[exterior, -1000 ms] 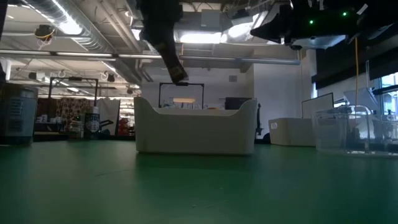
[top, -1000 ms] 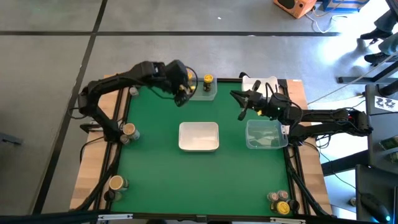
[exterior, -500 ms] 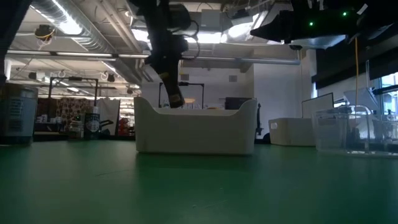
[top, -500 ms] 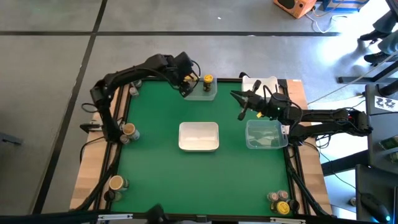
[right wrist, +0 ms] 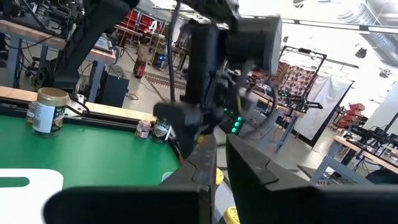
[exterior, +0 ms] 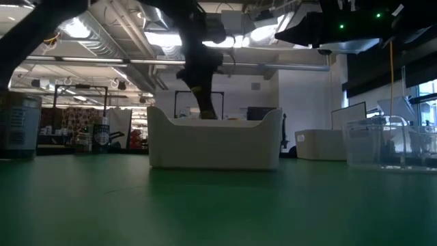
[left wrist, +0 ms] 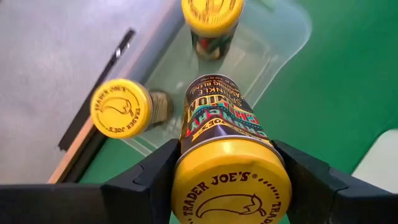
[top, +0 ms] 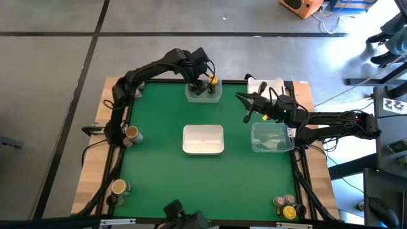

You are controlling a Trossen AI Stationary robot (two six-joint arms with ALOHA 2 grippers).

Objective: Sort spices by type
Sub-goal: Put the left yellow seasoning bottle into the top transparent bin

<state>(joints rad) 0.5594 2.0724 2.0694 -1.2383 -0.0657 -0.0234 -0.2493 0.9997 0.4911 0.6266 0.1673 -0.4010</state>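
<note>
Presently: clear tub (top: 204, 93) at the worktop's (top: 159, 172) far edge, holding two yellow-capped jars (left wrist: 212, 25) (left wrist: 121, 109) upright. Left claw (top: 198, 86) above it, clamped on a third yellow-capped jar (left wrist: 229, 155) (tilted). White tub (top: 203, 139) at centre; contents cannot be told. Second clear tub (top: 272, 138) toward the right edge. Right claw (top: 249, 114) beside it, fingers shut, carrying nothing. Other jars (top: 130, 134) (top: 286, 207) on the green mat, along its edges.
</note>
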